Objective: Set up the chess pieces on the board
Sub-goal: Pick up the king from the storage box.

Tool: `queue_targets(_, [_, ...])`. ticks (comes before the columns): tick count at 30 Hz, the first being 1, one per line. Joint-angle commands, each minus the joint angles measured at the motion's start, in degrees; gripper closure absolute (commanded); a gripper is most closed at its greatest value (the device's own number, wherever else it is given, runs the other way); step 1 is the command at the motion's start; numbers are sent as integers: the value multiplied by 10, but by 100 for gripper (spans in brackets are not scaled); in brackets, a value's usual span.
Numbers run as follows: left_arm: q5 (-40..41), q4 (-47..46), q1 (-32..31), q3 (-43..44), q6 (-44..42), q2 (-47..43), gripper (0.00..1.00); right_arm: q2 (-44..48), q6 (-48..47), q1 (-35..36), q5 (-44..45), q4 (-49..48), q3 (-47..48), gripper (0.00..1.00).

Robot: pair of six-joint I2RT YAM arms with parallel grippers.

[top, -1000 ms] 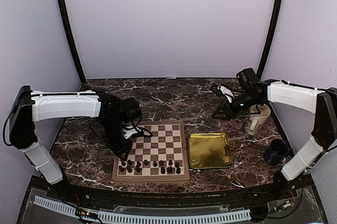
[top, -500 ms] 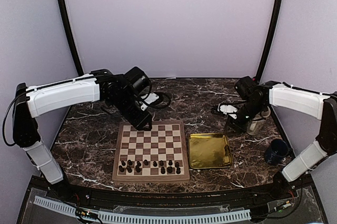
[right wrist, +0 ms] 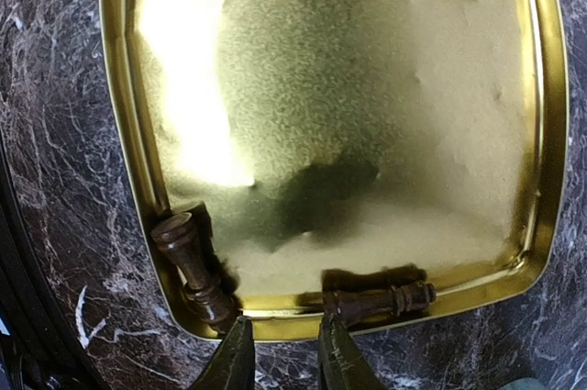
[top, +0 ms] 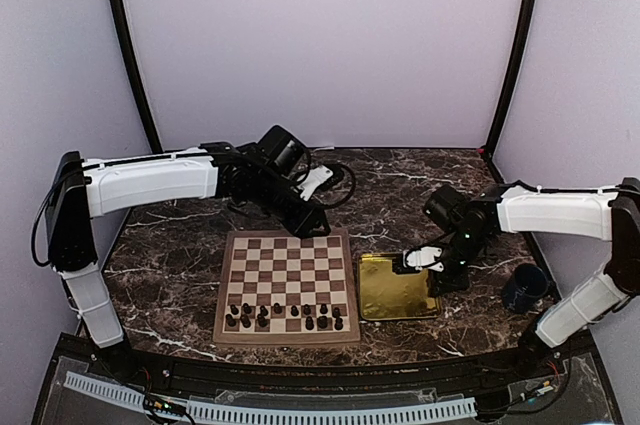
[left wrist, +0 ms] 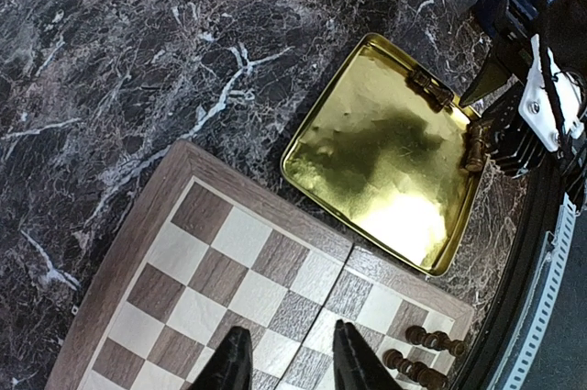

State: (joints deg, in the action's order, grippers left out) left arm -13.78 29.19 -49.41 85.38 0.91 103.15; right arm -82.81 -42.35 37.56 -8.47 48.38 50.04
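Right wrist: right gripper [right wrist: 280,353] released over the gold tray [right wrist: 547,133], two chess pieces [right wrist: 193,271] inside, at the board's [top: 290,265] 3 o'clock; more line its 6 o'clock edge. Over the board the left gripper [left wrist: 292,358] is released too. Marble table [top: 170,265], lilac walls [top: 320,45].

I see board [top: 290,265] on desk [top: 180,255], tray [top: 385,290] just right of it. Pieces [top: 286,317] sit on board's two near rows; two loose pieces [right wrist: 193,261] lie in tray against rim.

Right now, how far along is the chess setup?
Done: most chess pieces sit in two rows at the near edge of the board. In hand: nothing. The open right gripper hovers near two pieces lying in the gold tray. The left gripper is open and empty. Left: those two.
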Motion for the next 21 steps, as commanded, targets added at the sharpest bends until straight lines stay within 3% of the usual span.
queue_targets(1, [-27,-2,-3,13,-4,7,67,-1,-3,30,18,-16,-20,74])
queue_targets(21, [-17,0,-3,-6,-8,8,67,-29,15,73,75,-74,-56,76])
